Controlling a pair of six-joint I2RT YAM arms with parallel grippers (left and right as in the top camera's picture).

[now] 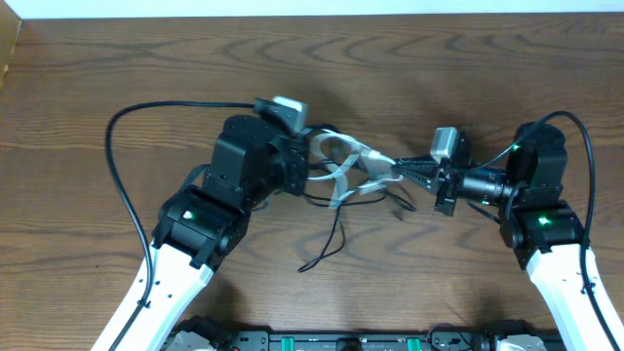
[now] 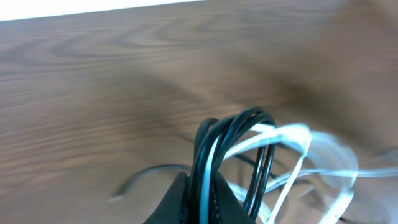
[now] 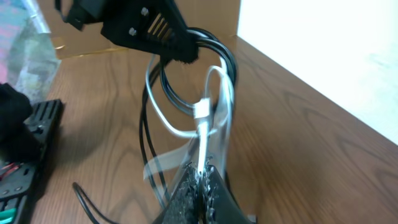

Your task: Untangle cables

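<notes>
No legible text, no labels, brands, numbers or signs in any view

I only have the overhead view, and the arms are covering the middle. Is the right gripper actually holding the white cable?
Observer: Yes. In the right wrist view the right gripper is shut on the white cable, which rises straight out of its fingertips.
Operator: And what is the left one gripping?
Observer: The left wrist view shows the left gripper shut on a bundle of black cables, with the white cable running in among them.
</notes>
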